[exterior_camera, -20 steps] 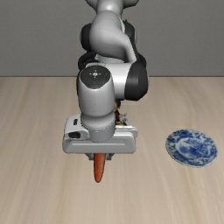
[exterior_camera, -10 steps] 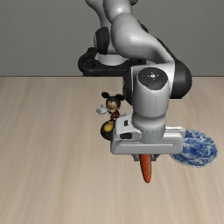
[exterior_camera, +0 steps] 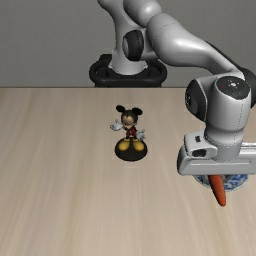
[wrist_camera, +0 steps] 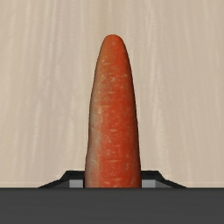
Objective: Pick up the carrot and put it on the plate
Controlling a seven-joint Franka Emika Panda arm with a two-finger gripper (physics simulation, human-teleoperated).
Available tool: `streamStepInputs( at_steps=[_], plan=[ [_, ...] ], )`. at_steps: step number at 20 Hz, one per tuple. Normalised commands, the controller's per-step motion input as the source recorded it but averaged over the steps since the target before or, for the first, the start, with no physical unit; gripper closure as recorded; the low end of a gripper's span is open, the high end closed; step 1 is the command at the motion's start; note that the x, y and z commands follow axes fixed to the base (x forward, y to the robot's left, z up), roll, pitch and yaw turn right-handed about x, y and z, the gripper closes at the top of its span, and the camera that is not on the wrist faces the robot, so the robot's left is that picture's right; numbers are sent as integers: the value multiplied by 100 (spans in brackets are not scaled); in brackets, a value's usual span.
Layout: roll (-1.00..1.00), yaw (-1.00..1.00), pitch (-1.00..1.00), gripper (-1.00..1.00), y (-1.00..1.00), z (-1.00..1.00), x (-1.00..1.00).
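By one plate (exterior_camera: 240, 181), one carrot (exterior_camera: 221, 191) in gripper (exterior_camera: 218, 178)

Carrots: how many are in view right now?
1. The carrot is held roughly level by the gripper, about over the plate at the exterior view's right. The arm covers part of the table, so another could be hidden.

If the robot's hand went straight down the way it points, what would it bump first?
The gripper holds the long orange carrot. Beyond it lies the light wooden table, so probably that, close by the blue patterned plate; depth is unclear.
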Motion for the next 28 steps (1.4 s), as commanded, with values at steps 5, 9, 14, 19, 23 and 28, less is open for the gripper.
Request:
streamStepInputs(
  at_steps=[5,9,14,19,23,28],
  plan=[
    [0,0,0,100,60,0,-40],
    [0,0,0,100,0,0,-100],
    [0,0,0,100,0,0,-100],
    [0,0,0,100,-40,0,-60],
    [0,0,0,-100,0,0,0],
    [0,0,0,-100,0,0,0]
  ],
)
